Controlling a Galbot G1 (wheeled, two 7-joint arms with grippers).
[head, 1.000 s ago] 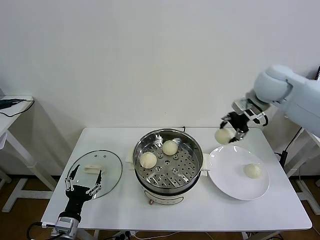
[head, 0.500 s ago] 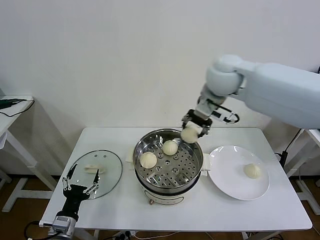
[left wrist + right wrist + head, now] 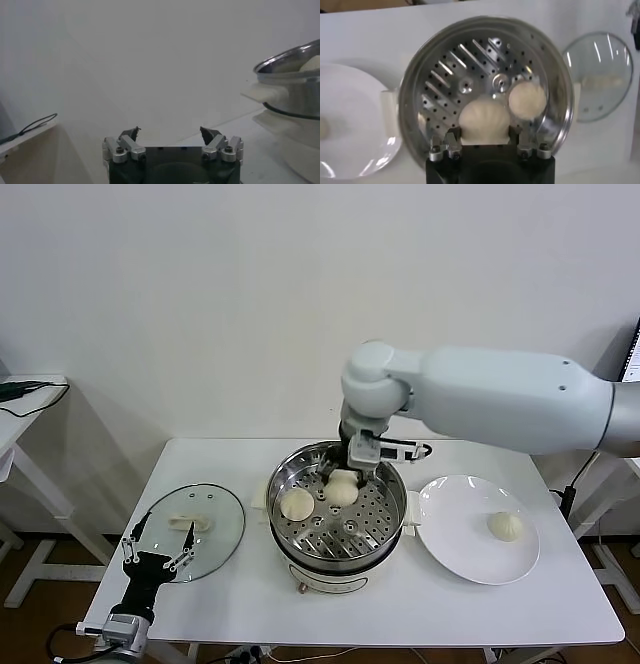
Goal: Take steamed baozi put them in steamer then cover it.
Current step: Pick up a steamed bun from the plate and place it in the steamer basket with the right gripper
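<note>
Right gripper sits over the back of the steamer at table centre, clamped on a baozi. One bun lies on the tray's left side, another on the white plate toward the right edge. Cover lies flat near the left edge. Left gripper hangs wide, empty, at the front-left corner.

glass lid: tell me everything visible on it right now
The glass lid lies flat on the white table, to the robot's left of the steamer and apart from it. It is round and clear, with a thin metal rim and a flat white rectangular handle at its centre. The table shows through the glass. The left claw, open, hovers over its near edge; they do not touch.
</note>
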